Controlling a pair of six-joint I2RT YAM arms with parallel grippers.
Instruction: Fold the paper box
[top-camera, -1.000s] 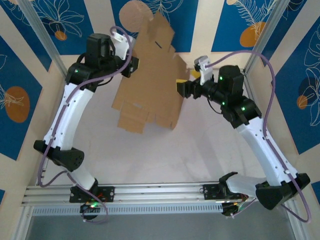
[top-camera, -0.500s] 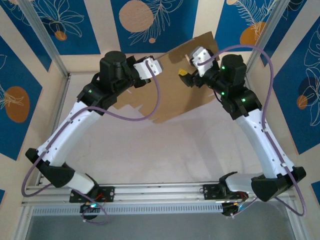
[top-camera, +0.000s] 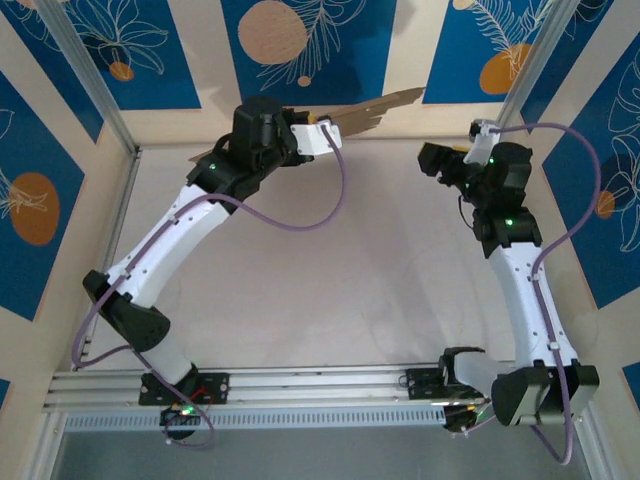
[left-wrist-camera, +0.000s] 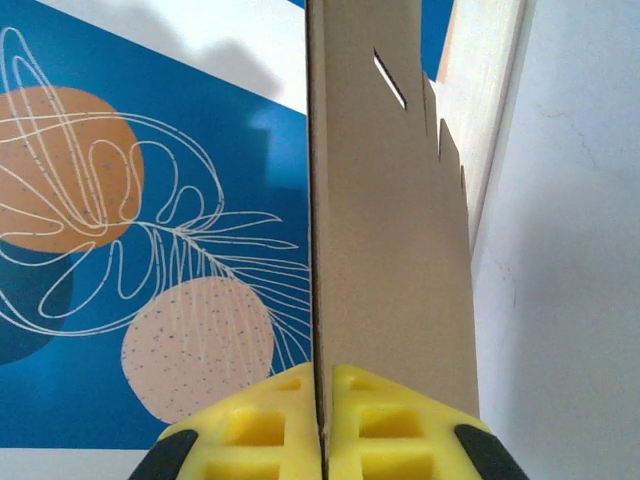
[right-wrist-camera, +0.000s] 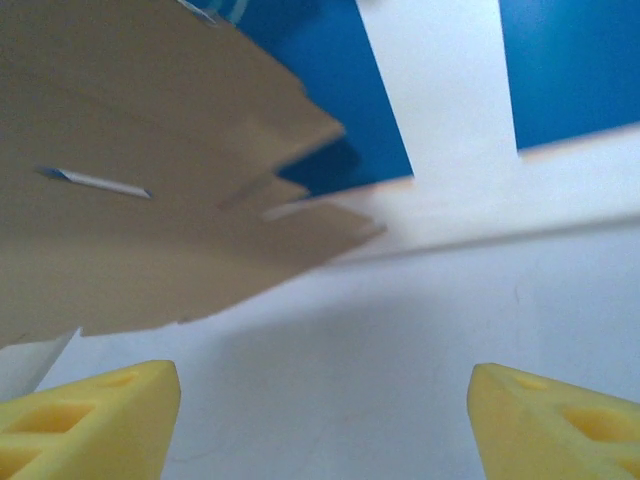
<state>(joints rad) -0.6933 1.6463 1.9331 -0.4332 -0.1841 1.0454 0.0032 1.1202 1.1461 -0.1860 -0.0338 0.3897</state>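
Observation:
The paper box (top-camera: 375, 105) is a flat brown die-cut sheet, held off the table at the back wall and seen almost edge-on from above. My left gripper (top-camera: 325, 122) is shut on its near edge. In the left wrist view the yellow fingers (left-wrist-camera: 262, 425) pinch the sheet (left-wrist-camera: 390, 250), which runs straight away with a slot and notched tabs at its far end. My right gripper (top-camera: 428, 158) stands open to the right of the sheet, apart from it. In the right wrist view, the sheet's tabbed corner (right-wrist-camera: 150, 200) hangs above and left of the open gripper (right-wrist-camera: 325, 420).
The white table top (top-camera: 330, 270) stretches in front of both arms. Blue and cream patterned walls (top-camera: 300, 40) close the back and sides. Metal frame posts (top-camera: 90, 80) stand at the back corners, and the arms' base rail (top-camera: 320, 385) runs along the near edge.
The left arm has turned the sheet edge-on. The right gripper has drawn away to the right, clear of the sheet.

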